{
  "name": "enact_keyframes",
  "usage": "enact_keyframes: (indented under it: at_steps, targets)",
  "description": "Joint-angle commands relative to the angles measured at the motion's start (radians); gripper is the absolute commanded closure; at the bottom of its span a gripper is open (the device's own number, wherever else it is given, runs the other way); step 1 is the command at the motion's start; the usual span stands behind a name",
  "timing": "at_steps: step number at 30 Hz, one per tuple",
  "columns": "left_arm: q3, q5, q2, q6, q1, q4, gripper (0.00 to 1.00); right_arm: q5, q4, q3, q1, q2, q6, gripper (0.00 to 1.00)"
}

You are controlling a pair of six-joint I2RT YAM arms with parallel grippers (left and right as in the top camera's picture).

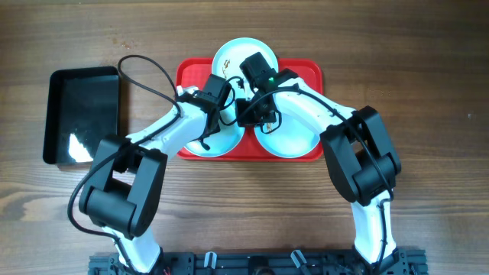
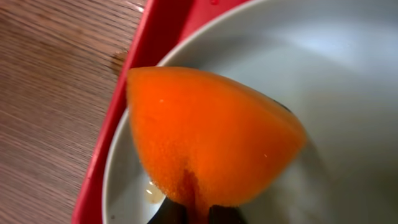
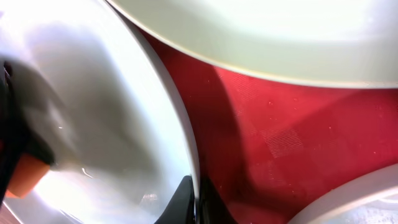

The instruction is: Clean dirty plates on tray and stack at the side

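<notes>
Orange sponge (image 2: 205,143) is pinched at its lower end by the L gripper (image 2: 193,214), jaws narrow w/ foam bulging out above them. The sponge sits over the front-left plate (image 2: 348,93), close to the left rim of the tray (image 2: 158,31). Small brown smear (image 2: 152,193) shows on that plate just beside the sponge's edge; can't tell from this angle whether the foam actually presses on the plate.

R gripper (image 3: 196,200) is closed nearly all the way, apparently w/ the same plate's rim between its fingertips, on the side toward the tray's middle.

All three plates lie on the tray: the front-left plate, the front-right plate (image 1: 289,141), and the rear plate (image 1: 229,55), which overhangs the tray's far edge. Black bin (image 1: 82,114) stands on the wooden table (image 1: 428,61), well apart from the tray's left side.
</notes>
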Motion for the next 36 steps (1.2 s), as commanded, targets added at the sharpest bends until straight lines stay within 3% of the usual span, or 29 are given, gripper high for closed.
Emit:
enact_keyframes:
  at_steps: [1,11,17,24,36]
  targets:
    - [-0.06,-0.054,0.079,-0.013,0.051,-0.018,0.96,0.037,-0.048,-0.018,0.007,0.042,-0.011,0.96]
    - [0.029,-0.028,-0.022,-0.008,0.068,-0.086,0.96,0.037,-0.05,-0.018,0.007,0.042,-0.01,0.96]
    - [0.033,0.249,-0.103,0.147,0.035,-0.013,0.96,0.037,-0.05,-0.018,0.007,0.042,-0.008,0.96]
    - [0.031,0.362,-0.051,0.155,0.034,0.028,0.96,0.036,-0.052,-0.018,0.007,0.042,0.009,0.96]
    - [0.031,0.374,0.071,0.156,0.041,0.08,0.96,0.033,-0.069,-0.018,0.007,0.042,0.018,0.96]
